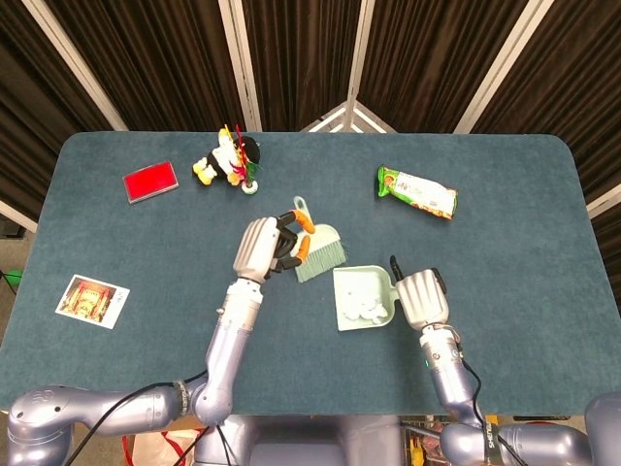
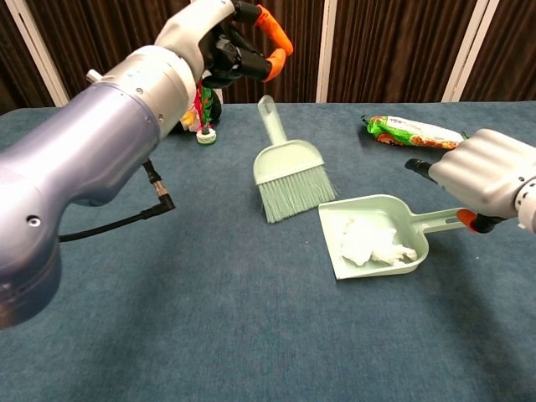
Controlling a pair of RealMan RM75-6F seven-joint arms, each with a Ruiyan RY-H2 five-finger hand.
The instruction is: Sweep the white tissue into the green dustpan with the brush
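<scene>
Dark curtains hang behind a blue-green felt table (image 1: pixel 146 369), and the green dustpan (image 2: pixel 373 243) is the landmark to steer by. White tissue (image 2: pixel 374 242) lies crumpled inside the dustpan, against its back wall, so by the look of it the sweep is done. Just beside the dustpan's open lip, on its far-left side, the brush (image 2: pixel 289 176) is still tipping over onto the felt, bristles toward the dustpan, handle pointing away from it.

Up and left of the dustpan hovers the left hand (image 2: pixel 243 42), fingers curled in on nothing, clear of the brush. At the dustpan's handle end sits the right hand (image 2: pixel 481 180), opening at the handle and letting go of it, orange fingertips peeking out underneath.

Handling call: that tissue looks feather-light, soft and loose, likely to drift out if the dustpan tips toward its lip, so it wants keeping level. The brush looks like light, stiff plastic with springy bristles; its slim handle is the place to take it, not the flared head. The dustpan's rigid handle gives the only firm hold
</scene>
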